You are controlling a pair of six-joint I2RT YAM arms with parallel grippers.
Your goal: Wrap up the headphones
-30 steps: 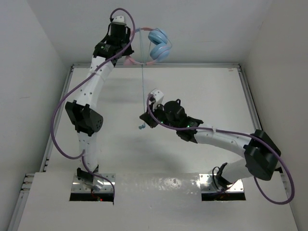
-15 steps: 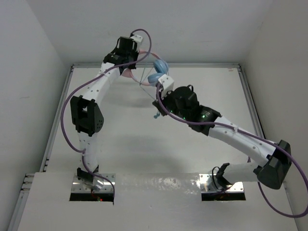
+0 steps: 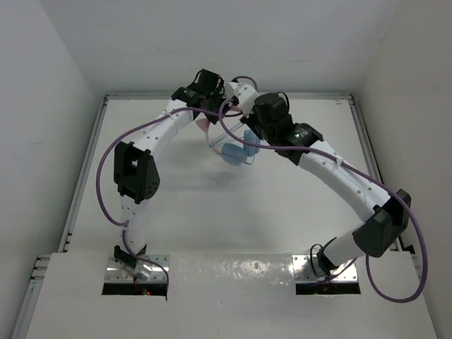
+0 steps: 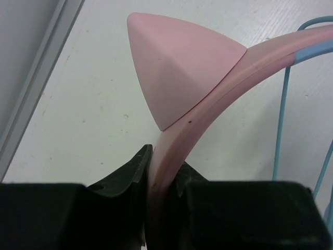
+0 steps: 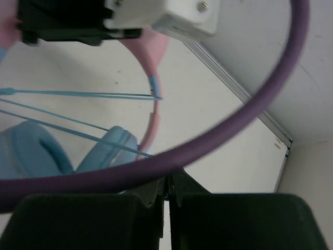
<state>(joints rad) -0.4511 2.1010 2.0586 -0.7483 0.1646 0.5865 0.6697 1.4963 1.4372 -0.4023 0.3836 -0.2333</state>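
Note:
The headphones hang over the far middle of the table, their light blue ear cups (image 3: 239,152) lowest. My left gripper (image 4: 165,167) is shut on the pink headband (image 4: 244,60) just below the cat ear (image 4: 177,73). Thin teal cable (image 5: 78,95) runs in taut strands across the headband and ear cups (image 5: 112,146). My right gripper (image 5: 167,183) sits close beside the left one near the back wall, jaws pressed together with a sliver of teal cable in the slit. The cable's plug is hidden.
A thick purple robot cable (image 5: 234,125) arcs right across the right wrist view in front of its jaws. The left arm's white camera block (image 5: 166,15) is very near. A metal rail (image 3: 85,176) borders the white table; walls stand close behind.
The left gripper has swung right and down with the headphones. The right gripper has carried the cable up and over to the far side, drawing it across the headband.

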